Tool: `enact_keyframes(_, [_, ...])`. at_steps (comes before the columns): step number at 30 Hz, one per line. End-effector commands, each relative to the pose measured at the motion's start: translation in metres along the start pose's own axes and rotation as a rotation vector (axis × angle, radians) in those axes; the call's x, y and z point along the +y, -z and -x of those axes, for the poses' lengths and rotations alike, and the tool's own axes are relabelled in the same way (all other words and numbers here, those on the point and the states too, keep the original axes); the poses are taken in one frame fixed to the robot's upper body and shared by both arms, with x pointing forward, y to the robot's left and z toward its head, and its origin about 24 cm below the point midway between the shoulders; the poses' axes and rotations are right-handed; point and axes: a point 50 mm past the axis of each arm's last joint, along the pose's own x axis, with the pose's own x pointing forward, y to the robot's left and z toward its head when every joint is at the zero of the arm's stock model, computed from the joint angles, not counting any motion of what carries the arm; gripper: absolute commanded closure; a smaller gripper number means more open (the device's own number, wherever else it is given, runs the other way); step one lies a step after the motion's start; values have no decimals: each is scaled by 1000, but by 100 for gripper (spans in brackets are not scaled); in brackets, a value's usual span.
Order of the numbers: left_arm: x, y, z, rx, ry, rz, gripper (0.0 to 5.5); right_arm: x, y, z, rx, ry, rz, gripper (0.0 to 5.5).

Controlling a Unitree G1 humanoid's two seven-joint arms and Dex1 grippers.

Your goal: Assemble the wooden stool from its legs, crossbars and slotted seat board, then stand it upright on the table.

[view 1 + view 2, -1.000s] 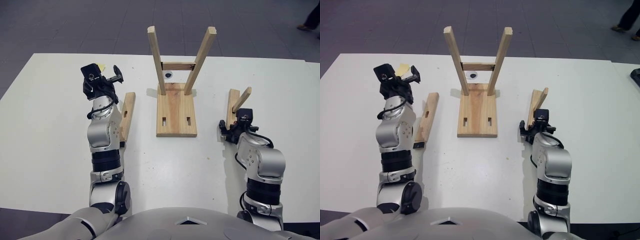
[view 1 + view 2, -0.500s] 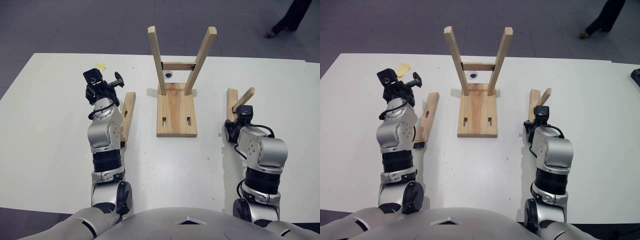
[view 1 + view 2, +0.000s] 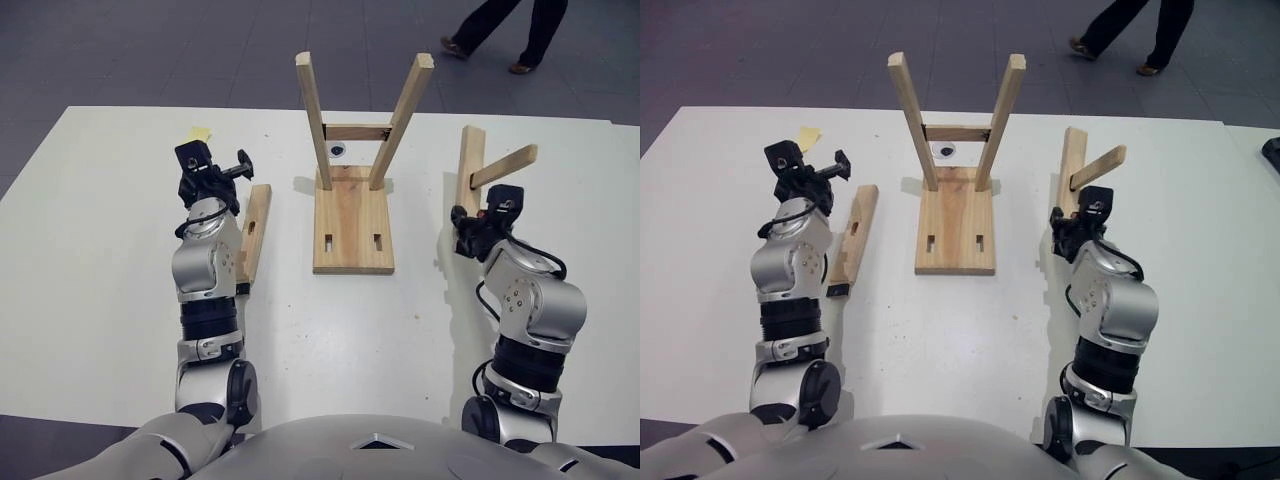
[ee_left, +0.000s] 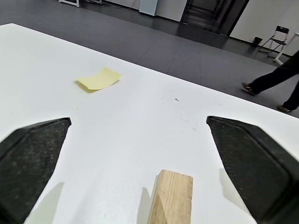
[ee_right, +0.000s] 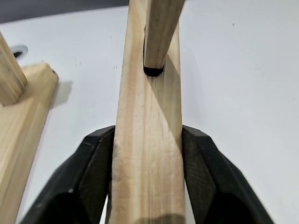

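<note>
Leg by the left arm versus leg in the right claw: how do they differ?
The left leg lies flat on the table; the right leg is held nearly level just above it. The left leg is ungripped, the open left claw near its far end; the right claw clamps the right leg. The right leg carries a plugged-in crossbar; the left leg shows none. Both are pale wood.

The near part of the loose leg (image 3: 256, 220) is partly hidden behind the left forearm (image 3: 205, 265) — the lower end of the held leg (image 3: 471, 165) is covered by the right claw (image 3: 468, 225).
</note>
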Motion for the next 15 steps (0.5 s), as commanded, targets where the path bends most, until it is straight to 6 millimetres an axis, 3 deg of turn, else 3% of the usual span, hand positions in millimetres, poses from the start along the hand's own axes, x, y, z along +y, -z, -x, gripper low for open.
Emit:
enact_keyframes(1, [2, -30, -5, -79, 137, 110, 10, -1, -41, 9, -292, -49, 55, 342])
enact_keyframes(4, [-3, -70, -1, -147, 374, 277, 10, 10, -84, 27, -567, -175, 112, 342])
enact_keyframes(8, [-41, -134, 38, -237, 927, 400, 10, 29, -117, 42, -770, -371, 165, 342])
enact_keyframes(11, [-63, -153, 56, -185, 1142, 412, 10, 40, -126, 50, -833, -475, 224, 342])
enact_keyframes(15, [-87, -167, 65, -84, 1284, 457, 10, 56, -128, 61, -883, -600, 289, 342])
